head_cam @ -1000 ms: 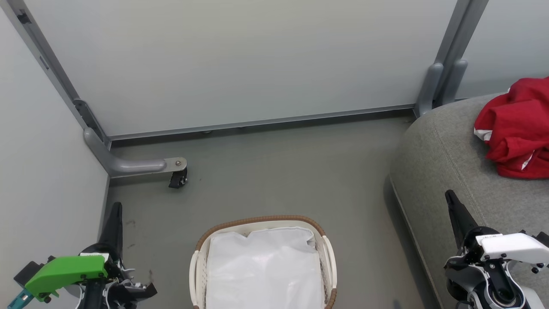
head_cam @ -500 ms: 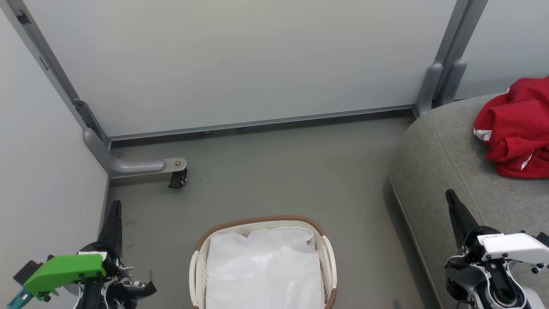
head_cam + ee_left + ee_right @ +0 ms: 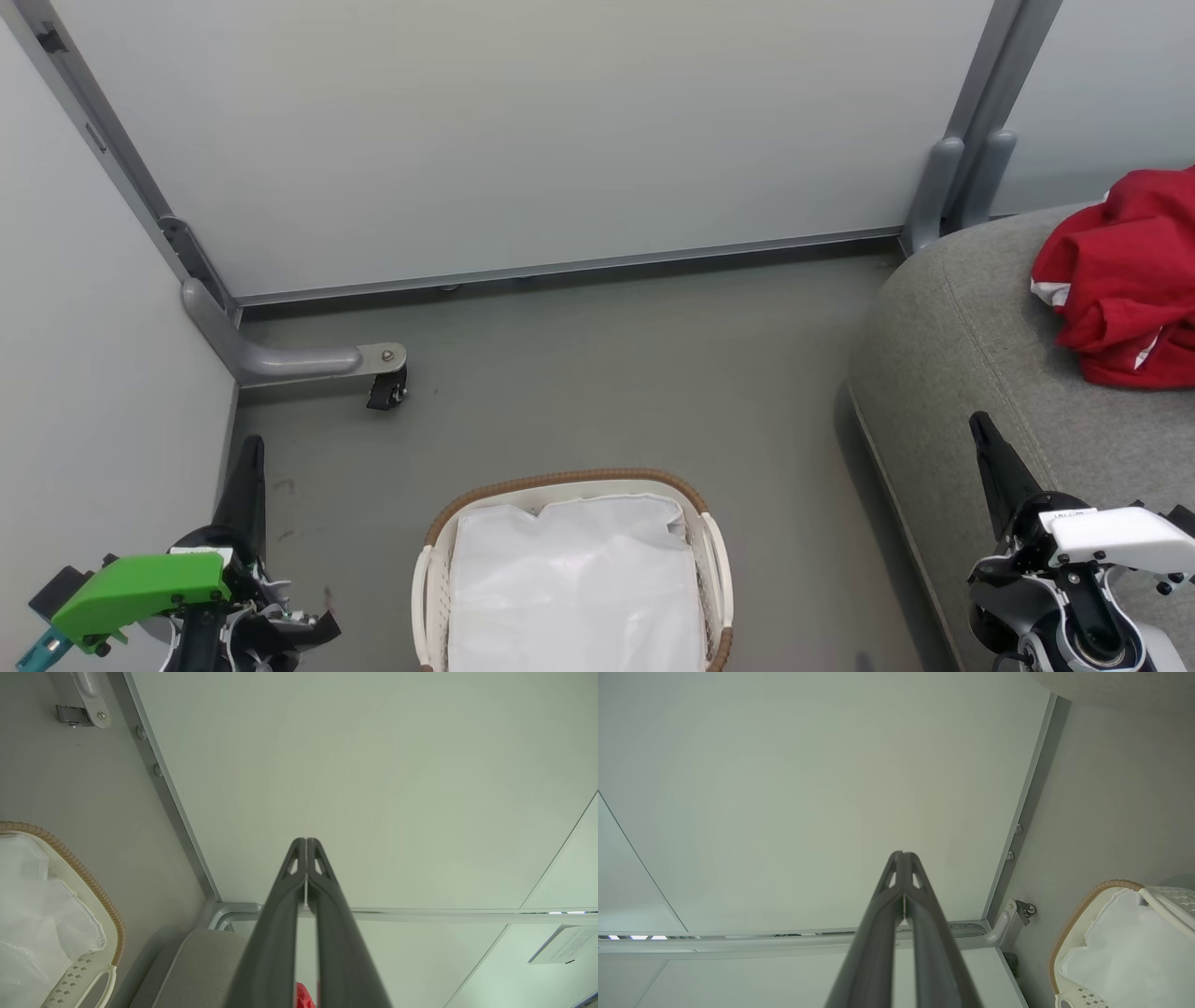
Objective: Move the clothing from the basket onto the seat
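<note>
From the head, we see our left fingers (image 3: pixel 245 485) and right fingers (image 3: pixel 997 467) pressed together, gripping nothing. The basket (image 3: pixel 560 479) on the floor holds its white liner (image 3: pixel 574 579). The clothing (image 3: pixel 1116 280) lies heaped on the seat (image 3: pixel 971 327). At our left wrist the fingertips meet, empty. At our right wrist, likewise closed and empty.
</note>
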Tool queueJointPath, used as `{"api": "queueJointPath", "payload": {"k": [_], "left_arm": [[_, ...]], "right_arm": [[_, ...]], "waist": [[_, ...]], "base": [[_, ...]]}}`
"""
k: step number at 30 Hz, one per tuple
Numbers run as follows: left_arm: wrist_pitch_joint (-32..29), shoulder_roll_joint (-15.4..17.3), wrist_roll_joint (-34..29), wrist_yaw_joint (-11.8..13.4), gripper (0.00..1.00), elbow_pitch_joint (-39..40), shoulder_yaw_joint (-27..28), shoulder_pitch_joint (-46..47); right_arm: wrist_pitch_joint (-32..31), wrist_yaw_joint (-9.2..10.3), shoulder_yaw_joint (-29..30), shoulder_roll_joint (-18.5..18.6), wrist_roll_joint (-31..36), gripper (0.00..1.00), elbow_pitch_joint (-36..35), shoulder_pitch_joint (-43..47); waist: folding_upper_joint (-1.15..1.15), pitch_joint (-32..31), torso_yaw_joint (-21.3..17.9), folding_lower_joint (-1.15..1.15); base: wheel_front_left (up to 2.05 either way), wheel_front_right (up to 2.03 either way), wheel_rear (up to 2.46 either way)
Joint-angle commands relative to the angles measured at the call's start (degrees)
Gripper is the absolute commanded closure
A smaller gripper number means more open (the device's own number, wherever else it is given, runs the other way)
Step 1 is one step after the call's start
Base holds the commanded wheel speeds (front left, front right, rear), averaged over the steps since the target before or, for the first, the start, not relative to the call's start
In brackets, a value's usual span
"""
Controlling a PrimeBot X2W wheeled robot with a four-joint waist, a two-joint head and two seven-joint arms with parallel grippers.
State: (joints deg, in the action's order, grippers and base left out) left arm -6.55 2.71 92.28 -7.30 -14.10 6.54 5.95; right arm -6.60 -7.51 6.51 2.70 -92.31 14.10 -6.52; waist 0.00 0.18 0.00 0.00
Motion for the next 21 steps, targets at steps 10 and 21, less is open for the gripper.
{"api": "queueJointPath", "payload": {"k": [10,21], "left_arm": [[-0.2,0.3,0.2,-0.4,1.0,0.1,0.2,0.6],[-0.2,0.3,0.2,-0.4,1.0,0.1,0.2,0.6]], "right_arm": [[-0.1,0.04,0.1,0.3,-0.2,1.0,-0.2,0.6],[-0.1,0.04,0.1,0.3,-0.2,1.0,-0.2,0.6]], "waist": [[0.0,0.0,0.0,0.0],[0.0,0.0,0.0,0.0]], "base": [[0.0,0.0,0.0],[0.0,0.0,0.0]]}}
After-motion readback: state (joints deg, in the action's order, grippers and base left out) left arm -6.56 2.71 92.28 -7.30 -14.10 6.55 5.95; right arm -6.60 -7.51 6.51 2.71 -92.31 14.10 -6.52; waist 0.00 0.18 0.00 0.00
